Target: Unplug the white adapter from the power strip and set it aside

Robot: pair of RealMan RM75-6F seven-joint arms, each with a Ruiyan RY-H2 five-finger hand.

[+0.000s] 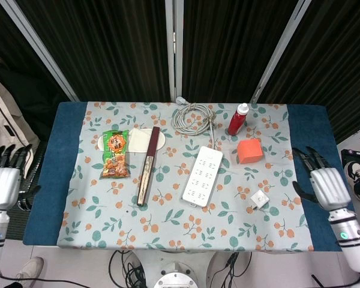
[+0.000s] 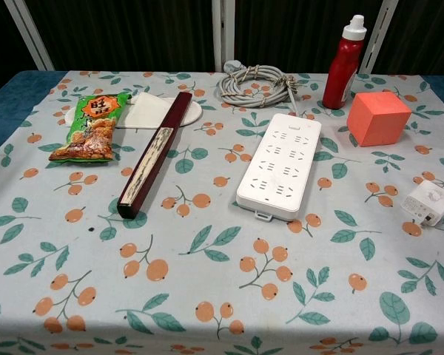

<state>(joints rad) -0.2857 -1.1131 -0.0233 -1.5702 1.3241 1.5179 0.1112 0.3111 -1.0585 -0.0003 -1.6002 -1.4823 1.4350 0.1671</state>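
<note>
The white adapter (image 1: 259, 200) (image 2: 428, 203) lies loose on the floral tablecloth, to the right of the white power strip (image 1: 202, 175) (image 2: 280, 166), whose sockets hold nothing. My right hand (image 1: 324, 182) hovers off the table's right edge, fingers spread, holding nothing. Beyond the table's left edge, my left hand (image 1: 3, 180) is likewise spread and holds nothing. Neither hand appears in the chest view.
A red bottle (image 1: 238, 119) and an orange cube (image 1: 249, 151) stand behind the adapter. The strip's coiled cable (image 1: 193, 116) lies at the back. A snack bag (image 1: 114, 155), a white dish (image 1: 145, 141) and a dark long box (image 1: 148, 165) occupy the left half.
</note>
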